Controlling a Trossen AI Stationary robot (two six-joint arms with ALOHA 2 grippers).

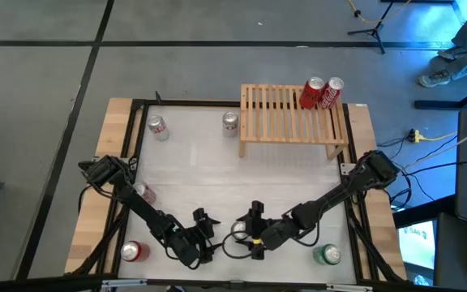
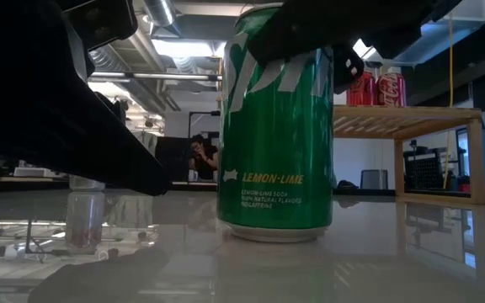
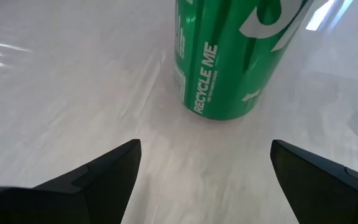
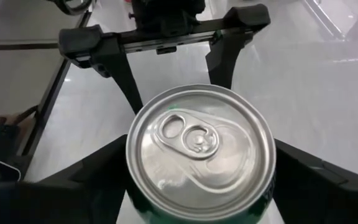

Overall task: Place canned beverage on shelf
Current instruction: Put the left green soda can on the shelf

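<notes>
Green can standing upright on the table at abt 6 o'clock, near the front edge, top w/ pull tab facing straight up into the right wrist cam. Right gripper parked directly over it, fingers spread wide, one down each side of the can. Can't tell whether the pads actually touch the can, and can bottom sits flat on the table in the low view, so not lifted. Left gripper at abt 7 o'clock, just beside the right one and pointed at that same can, claw wide open w/ nothing in it, can a bit ahead of the tips. Shelf way over at 1 o'clock at the back of the table, well apart from both arms. Two red cans already up on its back right corner, touching each other, rest of the slats bare. Other stuff scattered around: second green can at 5 o'clock, lone red can at 7 o'clock by the front left corner, silver can at 9 o'clock next to the left arm, another silver can at 11 o'clock, third silver can at 12 o'clock just beside the shelf's left end.
</notes>
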